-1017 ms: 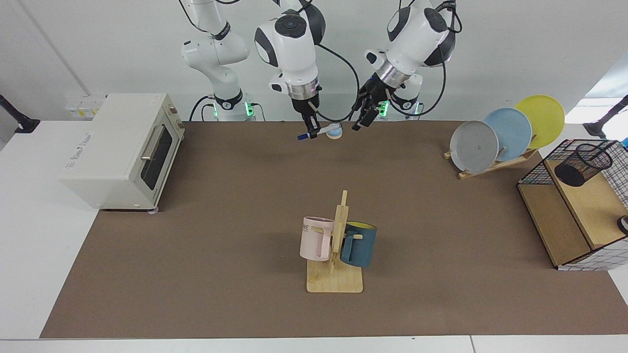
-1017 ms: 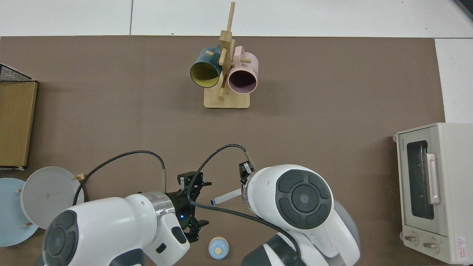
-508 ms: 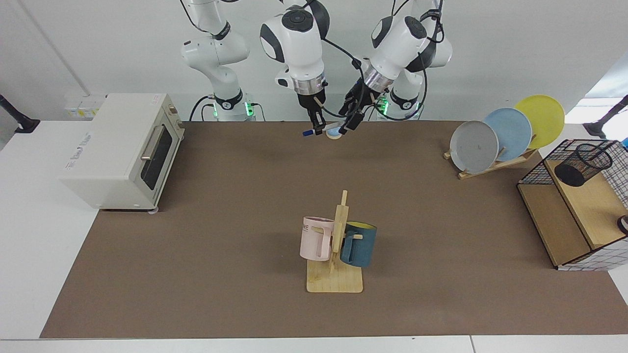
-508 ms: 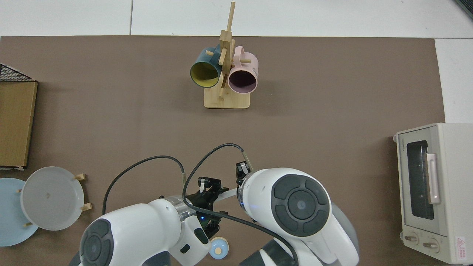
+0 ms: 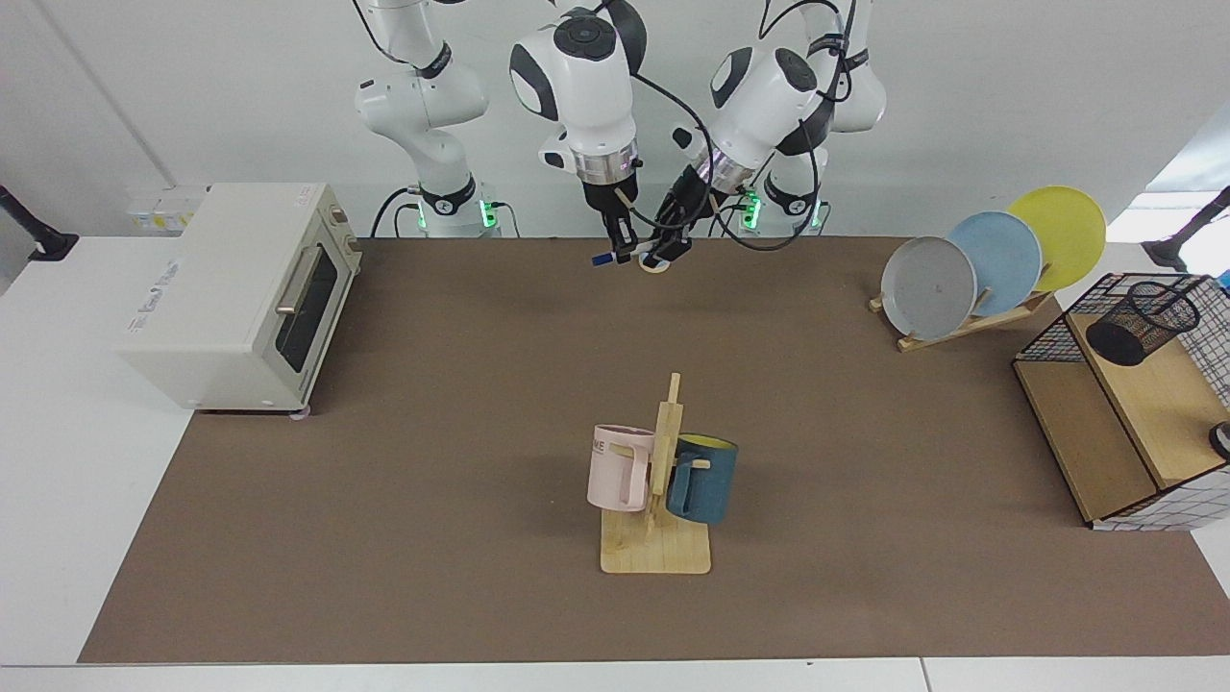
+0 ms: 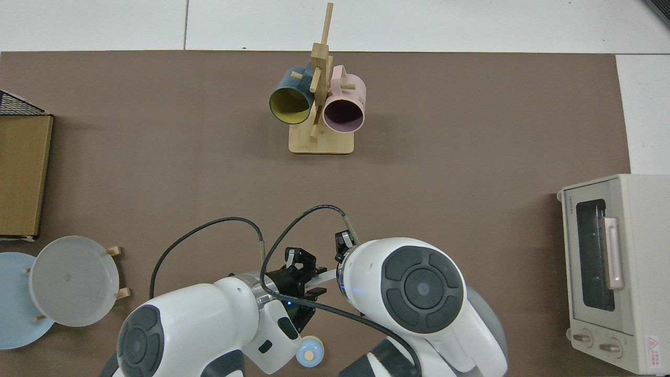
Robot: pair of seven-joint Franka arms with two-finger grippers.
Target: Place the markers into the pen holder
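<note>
The marker (image 5: 638, 254) hangs level above the table's far edge, blue cap (image 5: 601, 259) pointing at the toaster oven's side. My right gripper (image 5: 623, 252) is shut on its white barrel. My left gripper (image 5: 668, 254) has come in from the plate side and stands open, straddling the marker's other end. From above, a short piece of the marker (image 6: 320, 276) shows beside the left gripper (image 6: 303, 277); the right gripper is hidden under its own wrist. The pen holder (image 5: 1148, 322) lies tilted inside the wire basket (image 5: 1209, 358), far from both grippers.
A mug tree (image 5: 658, 481) with a pink mug (image 5: 617, 468) and a dark blue mug (image 5: 704, 478) stands mid-table. A toaster oven (image 5: 240, 288) sits on one side, a plate rack (image 5: 990, 259) on the other. A small blue disc (image 6: 309, 355) lies under the grippers.
My left arm has swung toward the right gripper, bringing its open gripper up to the marker's free end. The right arm shifted slightly and still holds the marker.
</note>
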